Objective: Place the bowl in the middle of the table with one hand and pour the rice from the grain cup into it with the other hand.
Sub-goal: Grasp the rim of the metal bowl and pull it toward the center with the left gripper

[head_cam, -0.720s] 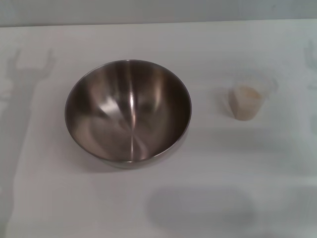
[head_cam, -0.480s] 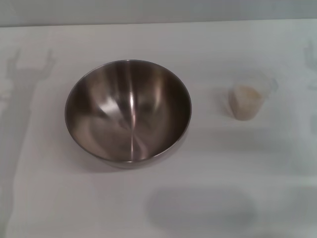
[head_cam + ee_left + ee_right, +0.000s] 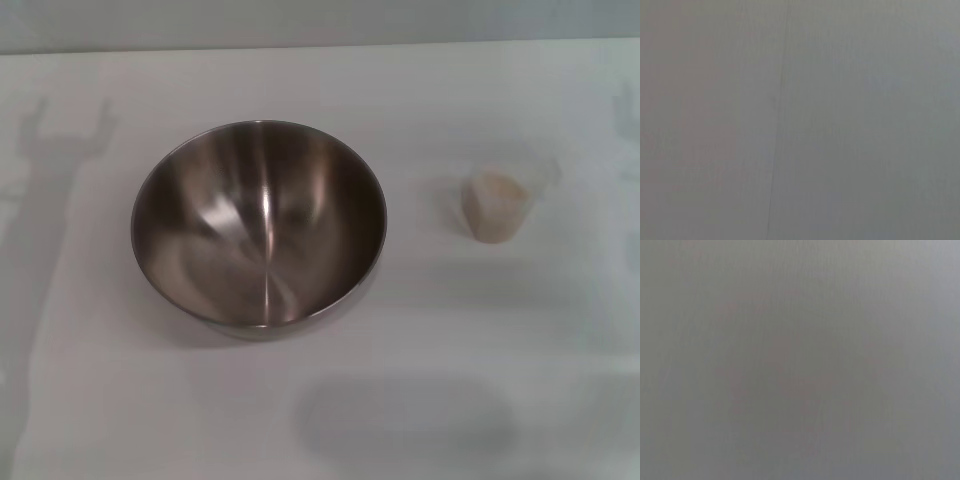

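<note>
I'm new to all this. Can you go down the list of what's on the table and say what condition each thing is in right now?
Large round stainless-steel bowl: upright, empty, left of centre on the table.
Small clear plastic grain cup: upright, to the right of the bowl, apart from it.
Pale beige rice: inside the cup, none poured.
Plain white table: bears the bowl and the cup.
Grippers: neither in view.

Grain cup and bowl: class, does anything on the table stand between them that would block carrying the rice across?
Nothing visible does. The grain cup stands upright, apart from the bowl, with only bare table between them. Neither gripper is in view.
</note>
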Controlling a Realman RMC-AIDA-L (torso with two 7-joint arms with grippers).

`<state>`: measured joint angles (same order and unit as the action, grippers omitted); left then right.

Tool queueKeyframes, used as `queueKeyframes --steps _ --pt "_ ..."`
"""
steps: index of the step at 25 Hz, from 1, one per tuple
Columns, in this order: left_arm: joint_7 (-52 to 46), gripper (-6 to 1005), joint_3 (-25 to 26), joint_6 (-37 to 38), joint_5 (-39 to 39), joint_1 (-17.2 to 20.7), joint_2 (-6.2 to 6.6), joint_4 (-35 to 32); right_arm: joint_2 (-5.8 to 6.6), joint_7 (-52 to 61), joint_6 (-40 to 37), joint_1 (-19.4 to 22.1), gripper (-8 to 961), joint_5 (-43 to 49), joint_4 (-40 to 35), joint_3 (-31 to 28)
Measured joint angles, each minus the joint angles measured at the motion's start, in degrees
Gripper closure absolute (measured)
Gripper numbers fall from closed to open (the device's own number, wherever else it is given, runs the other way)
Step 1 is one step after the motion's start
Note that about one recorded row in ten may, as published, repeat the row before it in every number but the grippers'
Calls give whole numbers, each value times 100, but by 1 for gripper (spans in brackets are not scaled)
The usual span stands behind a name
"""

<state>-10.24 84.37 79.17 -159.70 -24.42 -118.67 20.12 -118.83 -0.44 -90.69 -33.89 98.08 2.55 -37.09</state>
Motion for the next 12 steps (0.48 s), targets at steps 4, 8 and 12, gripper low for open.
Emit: queueKeyframes --steps 4,8,12 --pt "8 131 2 -646 1 40 30 433 0 -2 -4 -4 364 0 -2 0" --pt "51 131 59 -1689 1 222 55 1263 0 -1 -10 16 364 0 -6 0" --pt "103 131 201 -2895 -52 450 104 2301 0 -1 -10 17 364 0 -12 0"
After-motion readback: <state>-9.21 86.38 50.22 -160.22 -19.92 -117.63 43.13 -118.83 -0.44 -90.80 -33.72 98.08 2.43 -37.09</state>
